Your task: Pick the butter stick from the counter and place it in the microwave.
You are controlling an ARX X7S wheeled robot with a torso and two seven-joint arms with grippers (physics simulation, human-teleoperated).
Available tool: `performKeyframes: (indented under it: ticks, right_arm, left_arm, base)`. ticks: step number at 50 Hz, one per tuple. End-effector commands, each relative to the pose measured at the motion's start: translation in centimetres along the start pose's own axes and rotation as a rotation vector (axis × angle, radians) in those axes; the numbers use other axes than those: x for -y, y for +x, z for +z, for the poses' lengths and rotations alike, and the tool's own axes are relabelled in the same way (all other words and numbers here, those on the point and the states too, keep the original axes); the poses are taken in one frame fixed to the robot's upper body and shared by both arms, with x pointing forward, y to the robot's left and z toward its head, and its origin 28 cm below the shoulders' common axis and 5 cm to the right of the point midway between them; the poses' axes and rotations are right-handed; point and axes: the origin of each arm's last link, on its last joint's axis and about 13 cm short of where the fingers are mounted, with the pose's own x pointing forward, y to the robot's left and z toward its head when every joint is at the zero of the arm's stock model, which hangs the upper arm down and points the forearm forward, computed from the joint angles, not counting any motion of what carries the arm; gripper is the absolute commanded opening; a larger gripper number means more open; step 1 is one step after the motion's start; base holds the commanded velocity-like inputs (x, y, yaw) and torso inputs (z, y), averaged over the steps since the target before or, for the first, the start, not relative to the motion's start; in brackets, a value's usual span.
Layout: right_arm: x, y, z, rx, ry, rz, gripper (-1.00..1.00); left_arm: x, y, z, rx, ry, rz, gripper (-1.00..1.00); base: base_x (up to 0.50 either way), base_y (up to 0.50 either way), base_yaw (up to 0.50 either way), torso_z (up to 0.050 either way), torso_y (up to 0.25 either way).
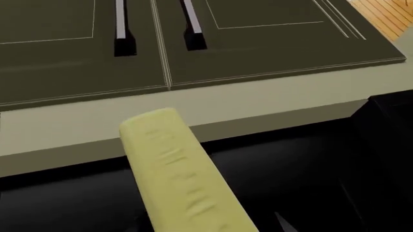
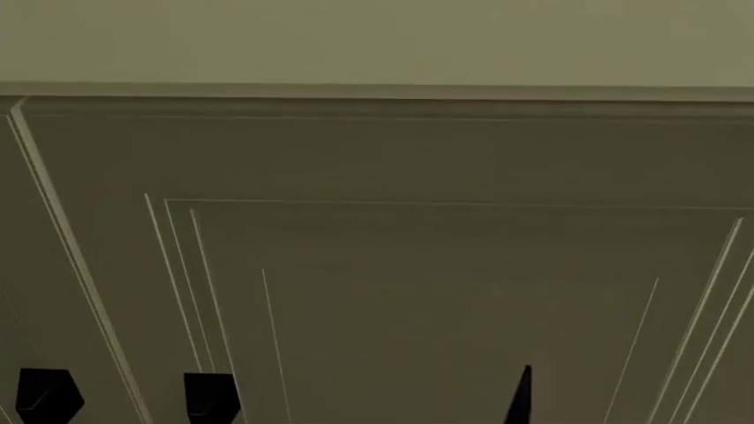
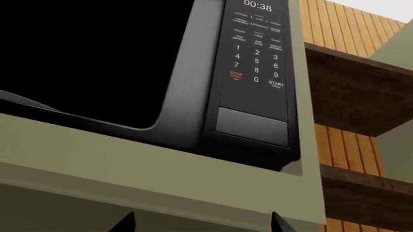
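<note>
Setting: olive-grey cabinet doors (image 2: 448,265) fill the head view, close up, with black handles (image 2: 210,396) at its lower edge.
Butter stick: the butter stick (image 1: 177,169) lies long and pale yellow nearest the left wrist camera, over a dark opening.
Left gripper: a dark fingertip shows at the bottom of the frame; it clasps the butter stick.
Right gripper: only two dark fingertips (image 3: 279,223) show, spread apart, nothing between them.
Microwave: the microwave (image 3: 193,96) sits in a pale surround, door glass dark, keypad (image 3: 257,53) reading 00:38.
Beyond: wooden shelves (image 3: 355,82) against slatted wall.
</note>
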Motion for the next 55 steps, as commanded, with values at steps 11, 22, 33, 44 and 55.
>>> performKeyframes:
  ticks: [11,22,33,44,55]
  right_arm:
    - [0.4,0.1,-0.1,-0.001,-0.024,0.006,1.0]
    - [0.3,0.0,0.0,0.003,-0.021,0.008,1.0]
    - [0.3,-0.1,0.0,-0.001,-0.016,0.013,1.0]
    - [0.2,-0.3,0.2,0.0,-0.018,0.014,1.0]
    - [0.4,-0.3,0.2,0.003,-0.018,0.01,1.0]
  left_arm:
    - [0.7,-1.7,0.3,-0.092,-0.068,-0.043,-1.0]
    - [1.1,-2.5,0.4,-0.126,-0.068,-0.07,-1.0]
    - [0.9,-2.7,-0.2,-0.209,-0.08,-0.051,-1.0]
    - [0.6,-2.1,-0.8,-0.271,-0.101,-0.045,-1.0]
    - [0.8,-2.3,-1.4,-0.332,-0.122,-0.061,-1.0]
  base:
    - [0.0,0.0,0.0,0.0,0.001]
    - [0.0,0.0,0.0,0.0,0.0]
    - [0.0,0.0,0.0,0.0,0.0]
    - [0.0,0.0,0.0,0.0,0.0]
    - [0.0,0.0,0.0,0.0,0.0]
